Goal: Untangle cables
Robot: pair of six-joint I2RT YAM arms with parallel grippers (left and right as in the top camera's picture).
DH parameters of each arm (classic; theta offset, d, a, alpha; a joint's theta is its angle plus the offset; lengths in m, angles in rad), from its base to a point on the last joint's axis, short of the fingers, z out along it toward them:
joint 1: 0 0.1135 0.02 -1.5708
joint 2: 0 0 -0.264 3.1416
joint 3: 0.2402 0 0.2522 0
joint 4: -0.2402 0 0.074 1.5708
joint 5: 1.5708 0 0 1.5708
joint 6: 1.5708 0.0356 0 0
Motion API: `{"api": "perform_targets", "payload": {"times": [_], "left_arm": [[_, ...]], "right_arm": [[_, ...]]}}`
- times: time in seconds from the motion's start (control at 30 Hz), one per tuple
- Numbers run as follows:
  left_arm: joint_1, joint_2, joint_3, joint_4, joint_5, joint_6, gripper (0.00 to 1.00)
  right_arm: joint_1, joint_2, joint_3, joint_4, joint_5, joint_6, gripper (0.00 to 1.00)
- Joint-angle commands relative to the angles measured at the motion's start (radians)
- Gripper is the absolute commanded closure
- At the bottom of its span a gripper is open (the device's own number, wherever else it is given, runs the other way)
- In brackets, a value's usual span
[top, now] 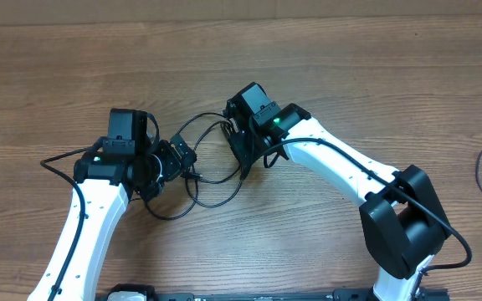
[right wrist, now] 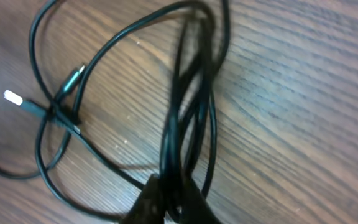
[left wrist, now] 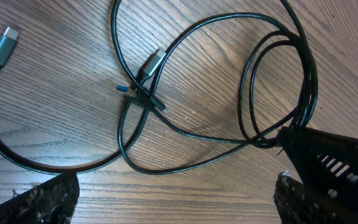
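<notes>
Overhead, cables (top: 216,179): loose loops on the table (top: 333,58), mid-scene, between the two claws.
Overhead, right claw (top: 246,153): tip down at the right edge of the tangle.
Overhead, left claw (top: 180,160): just beside the left loops.
Left wrist, left claw (left wrist: 176,199): spread wide and holding nothing, over the near side of the tangle.
Left wrist, crossing (left wrist: 140,96): strands overlap near a plug (left wrist: 152,61), left of the pinched bundle.
Right wrist, right claw (right wrist: 169,202): pressed together, pinching several strands that rise off the wood.
Step in hand: probably drawing the bundle clear.
Doing it well: pull slowly to the right, watch the crossing for tightening, and pin one left loop with the free claw.
</notes>
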Motion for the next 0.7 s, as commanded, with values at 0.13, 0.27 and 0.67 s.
{"api": "perform_targets", "payload": {"times": [0.13,0.27,0.67], "left_arm": [[-0.007,0.003,0.019,-0.001,0.005,0.004,0.01],[-0.007,0.003,0.019,0.000,0.005,0.004,0.00],[-0.007,0.003,0.019,0.009,0.029,0.004,0.01]], "right_arm": [[-0.004,-0.037,0.023,-0.024,-0.188,-0.002,0.96],[-0.006,-0.092,0.023,-0.055,-0.254,-0.013,0.96],[-0.007,-0.263,0.023,-0.122,-0.422,-0.098,0.96]]}}
